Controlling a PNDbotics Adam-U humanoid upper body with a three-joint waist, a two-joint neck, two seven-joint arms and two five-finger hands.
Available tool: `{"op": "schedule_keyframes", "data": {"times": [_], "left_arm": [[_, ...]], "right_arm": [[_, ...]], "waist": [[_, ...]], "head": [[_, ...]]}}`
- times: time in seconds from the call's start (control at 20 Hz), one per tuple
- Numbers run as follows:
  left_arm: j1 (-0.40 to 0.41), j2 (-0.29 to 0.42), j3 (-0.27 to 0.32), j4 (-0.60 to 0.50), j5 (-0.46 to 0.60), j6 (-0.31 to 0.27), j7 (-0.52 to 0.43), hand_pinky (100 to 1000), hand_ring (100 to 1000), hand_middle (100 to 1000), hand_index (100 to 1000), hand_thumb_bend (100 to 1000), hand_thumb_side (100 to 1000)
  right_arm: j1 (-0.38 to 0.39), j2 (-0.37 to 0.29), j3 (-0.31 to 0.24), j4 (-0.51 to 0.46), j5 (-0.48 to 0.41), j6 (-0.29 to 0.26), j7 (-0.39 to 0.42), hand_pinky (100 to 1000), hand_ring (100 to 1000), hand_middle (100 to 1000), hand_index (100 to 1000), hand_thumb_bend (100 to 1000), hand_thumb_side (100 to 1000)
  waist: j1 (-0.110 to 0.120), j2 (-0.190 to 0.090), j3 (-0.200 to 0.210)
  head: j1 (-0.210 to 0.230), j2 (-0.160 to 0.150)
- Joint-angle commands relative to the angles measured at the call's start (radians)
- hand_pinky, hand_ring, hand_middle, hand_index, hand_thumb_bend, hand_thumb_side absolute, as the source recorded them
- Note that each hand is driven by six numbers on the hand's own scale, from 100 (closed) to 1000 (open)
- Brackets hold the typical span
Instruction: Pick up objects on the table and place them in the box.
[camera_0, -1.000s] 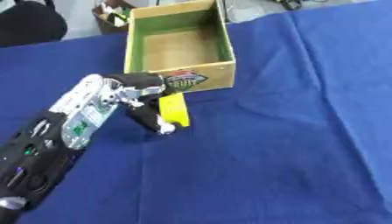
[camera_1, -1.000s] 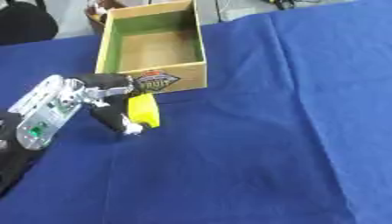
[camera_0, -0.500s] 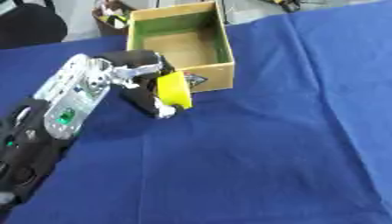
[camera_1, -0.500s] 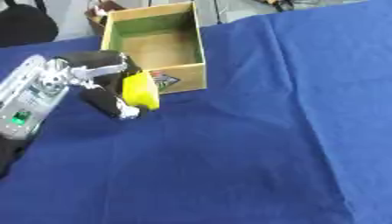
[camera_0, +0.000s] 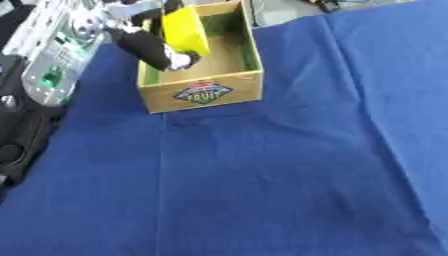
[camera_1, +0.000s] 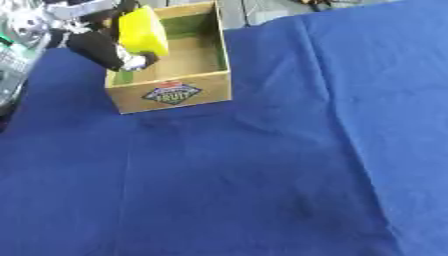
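Note:
A thick yellow object (camera_0: 185, 30) hangs over the open cardboard box (camera_0: 203, 92), above its left half. My left hand (camera_0: 147, 44) is shut on it, thumb and fingers pinching its sides, the arm coming in from the upper left. The box has a green inner lining and a fruit label (camera_0: 202, 92) on its near wall. The box floor that shows looks bare. My right hand is in no view.
A blue cloth (camera_0: 262, 175) covers the table, with creases running toward me. My left forearm (camera_0: 48, 55), silver and black, fills the left edge. Dark items lie beyond the table's far edge at the top.
My left hand lifted the yellow object off the cloth in front of the box and carried it up and over the box. The camera has also shifted.

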Motion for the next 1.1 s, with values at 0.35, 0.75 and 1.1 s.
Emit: {"op": "schedule_keyframes", "data": {"times": [0.35, 0.75, 1.1], "left_arm": [[-0.106, -0.043, 0.064, 0.288, -0.221, -0.007, 0.308, 154, 455, 448, 425, 100, 245], [-0.129, -0.087, 0.077, 0.445, -0.337, -0.064, 0.379, 237, 507, 491, 539, 100, 248], [-0.131, -0.096, 0.072, 0.492, -0.403, -0.124, 0.217, 599, 793, 790, 917, 100, 602]], "right_arm": [[-0.026, -0.026, 0.008, -0.019, -0.009, -0.022, 0.009, 640, 668, 535, 828, 100, 668], [-0.031, -0.019, 0.012, -0.019, -0.003, -0.021, 0.013, 640, 668, 533, 829, 100, 673], [-0.032, -0.017, 0.01, -0.019, -0.006, -0.02, 0.009, 640, 668, 534, 828, 100, 674]], "waist": [[0.001, 0.013, -0.056], [0.003, 0.032, -0.079], [0.004, 0.027, -0.083]], "head": [[0.057, -0.027], [0.07, -0.042], [0.072, -0.038]]}}
